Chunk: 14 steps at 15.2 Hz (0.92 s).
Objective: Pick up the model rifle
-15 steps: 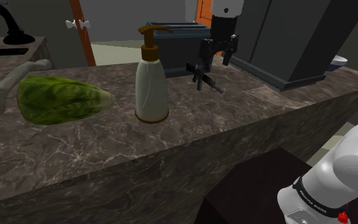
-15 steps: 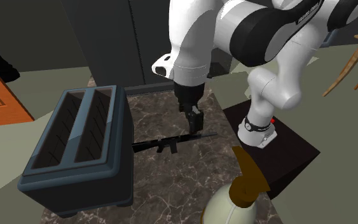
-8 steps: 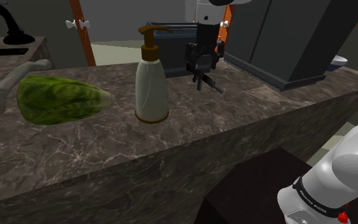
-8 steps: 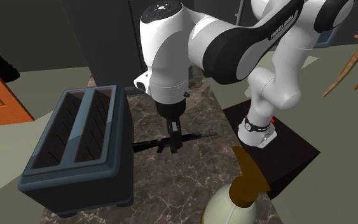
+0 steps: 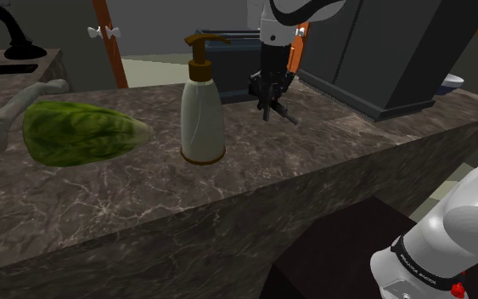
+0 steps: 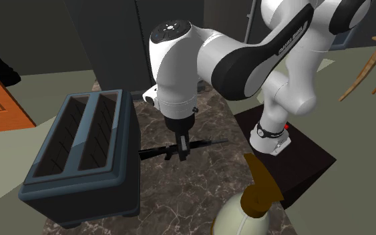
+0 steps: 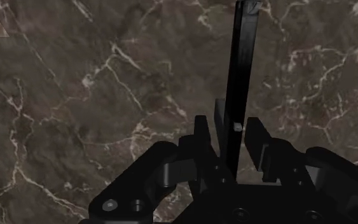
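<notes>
The slim black model rifle [image 7: 241, 63] lies flat on the dark veined marble counter [image 6: 179, 200], just beside the blue-grey two-slot toaster [image 6: 79, 157]; the all-black end effector [image 7: 229, 129] straddles its middle, fingers parted, gripping nothing, seemingly lined up to pinch there

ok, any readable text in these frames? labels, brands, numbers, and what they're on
Nothing can be read outright.
White lettering on the dark forearm band of the arm, second exterior view: too blurred to read.
White lettering on the arm's dark ring near the stand, shoulder view: too small to read.
Toaster, soap dispenser, model rifle: no markings visible.
</notes>
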### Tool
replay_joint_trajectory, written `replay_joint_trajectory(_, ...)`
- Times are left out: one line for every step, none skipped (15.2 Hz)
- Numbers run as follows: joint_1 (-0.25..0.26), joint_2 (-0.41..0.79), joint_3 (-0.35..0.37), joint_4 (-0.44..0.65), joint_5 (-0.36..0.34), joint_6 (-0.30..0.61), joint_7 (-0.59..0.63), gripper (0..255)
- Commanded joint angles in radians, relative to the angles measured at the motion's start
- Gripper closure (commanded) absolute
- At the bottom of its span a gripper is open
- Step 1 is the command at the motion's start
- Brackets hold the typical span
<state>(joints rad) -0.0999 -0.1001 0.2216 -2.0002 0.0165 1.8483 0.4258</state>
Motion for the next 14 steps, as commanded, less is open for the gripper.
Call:
replay_joint_trajectory(0.000,0.000,0.000,-0.002,0.000,0.002,-0.001,255)
replay_joint_trajectory(0.000,0.000,0.000,-0.002,0.000,0.002,-0.001,255)
replay_joint_trajectory(0.000,0.000,0.000,-0.002,0.000,0.002,-0.001,255)
replay_joint_trajectory(0.000,0.000,0.000,-0.002,0.000,0.002,-0.001,255)
replay_joint_trajectory(0.000,0.000,0.000,-0.002,0.000,0.002,-0.001,255)
replay_joint_trajectory(0.000,0.000,0.000,-0.002,0.000,0.002,-0.001,255)
replay_joint_trajectory(0.000,0.000,0.000,-0.002,0.000,0.002,-0.001,255)
replay_joint_trajectory(0.000,0.001,0.000,0.001,0.000,0.000,0.000,255)
replay_joint_trajectory(0.000,-0.001,0.000,0.012,0.000,-0.013,0.000,255)
replay_joint_trajectory(0.000,-0.002,0.000,0.024,0.000,-0.026,-0.001,255)
replay_joint_trajectory(0.000,-0.004,-0.001,0.036,0.000,-0.039,-0.001,255)
replay_joint_trajectory(-0.001,-0.005,-0.001,0.048,0.001,-0.053,-0.001,255)
replay_joint_trajectory(-0.001,-0.006,-0.001,0.061,0.001,-0.066,-0.001,255)
replay_joint_trajectory(-0.001,-0.007,-0.001,0.073,0.001,-0.079,-0.001,255)
